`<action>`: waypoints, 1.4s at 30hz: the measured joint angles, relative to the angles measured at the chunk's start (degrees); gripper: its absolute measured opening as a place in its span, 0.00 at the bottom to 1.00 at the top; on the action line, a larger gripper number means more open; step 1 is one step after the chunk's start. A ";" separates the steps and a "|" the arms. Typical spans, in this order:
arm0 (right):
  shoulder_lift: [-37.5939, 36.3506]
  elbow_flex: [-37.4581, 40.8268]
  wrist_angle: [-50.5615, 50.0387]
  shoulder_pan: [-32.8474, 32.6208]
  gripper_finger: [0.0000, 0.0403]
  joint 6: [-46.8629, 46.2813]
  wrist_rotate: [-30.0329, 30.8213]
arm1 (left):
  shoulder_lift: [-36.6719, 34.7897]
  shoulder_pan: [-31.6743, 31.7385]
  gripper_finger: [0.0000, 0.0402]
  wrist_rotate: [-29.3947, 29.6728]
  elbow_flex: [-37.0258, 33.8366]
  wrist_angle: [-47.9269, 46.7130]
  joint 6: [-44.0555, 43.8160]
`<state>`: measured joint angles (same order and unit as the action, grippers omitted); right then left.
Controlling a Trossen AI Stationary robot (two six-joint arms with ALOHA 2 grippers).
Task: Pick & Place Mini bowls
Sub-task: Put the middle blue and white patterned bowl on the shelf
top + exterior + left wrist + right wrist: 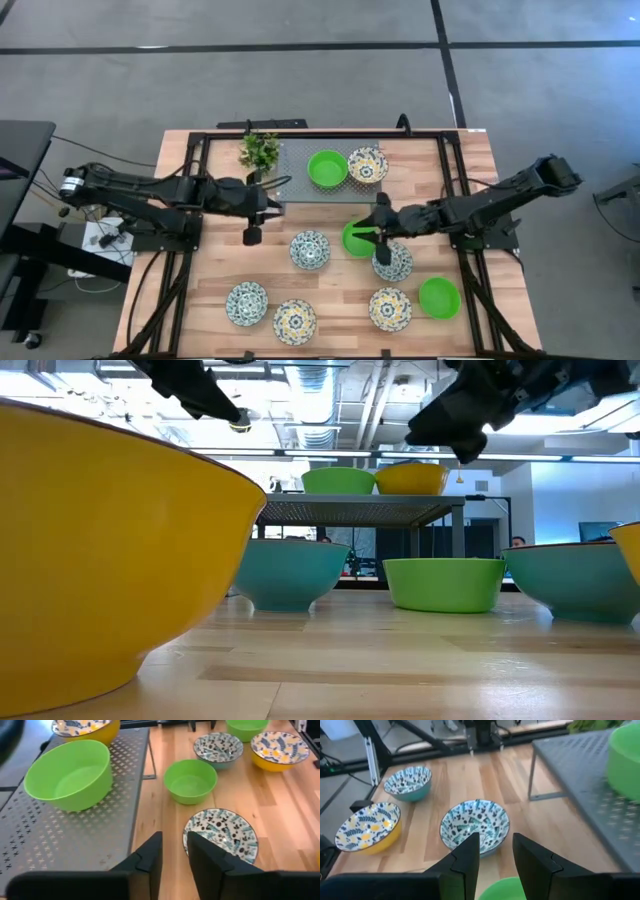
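A grey perforated stand [300, 180] at the table's far middle carries a green bowl [327, 168] and a yellow floral bowl [367, 164]. Another green bowl [355, 240] rests on the table just in front of the stand. My right gripper [381, 226] hangs open above that bowl's right rim, well clear of it in the low view [450, 422]. The bowl's rim shows below the fingers in the right wrist view [502, 891]. My left gripper [252, 232] is open and empty, in the air by the stand's near left corner [172, 857].
Blue floral bowls [310, 249] [392, 261] [246, 302], two yellow floral bowls [295, 320] [389, 308] and a third green bowl [439, 297] stand on the table's near half. A plant sprig [260, 150] is at the stand's far left. Bare wood lies at the near left.
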<state>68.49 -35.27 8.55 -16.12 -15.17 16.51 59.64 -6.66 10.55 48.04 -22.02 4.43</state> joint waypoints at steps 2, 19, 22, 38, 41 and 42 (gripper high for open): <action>2.79 -1.74 -0.72 -0.69 0.28 -1.12 -0.01 | -0.04 -0.62 0.26 0.05 -0.01 0.13 0.00; 18.42 -25.94 -26.69 -1.61 0.28 -6.38 -11.33 | -0.02 -1.11 0.28 -2.59 -0.01 0.11 0.02; 22.58 -29.16 -26.21 -1.40 0.28 0.49 -11.99 | 0.02 -1.15 0.28 -4.81 -0.01 0.00 0.02; 40.32 -45.19 -39.06 -1.34 0.28 13.85 -12.13 | 1.16 -2.30 0.28 -8.53 -0.05 -0.61 -0.72; 40.69 -45.66 -39.47 -1.33 0.28 14.03 -11.99 | 3.70 -4.27 0.28 -12.20 -0.05 -0.63 -0.12; 40.60 -45.70 -39.10 -1.25 0.28 13.83 -11.98 | 5.01 -5.24 0.28 -12.98 -0.05 -0.69 0.53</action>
<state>109.09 -80.97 -30.55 -17.36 -1.34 4.54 64.64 -11.91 -2.43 47.99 -22.71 4.96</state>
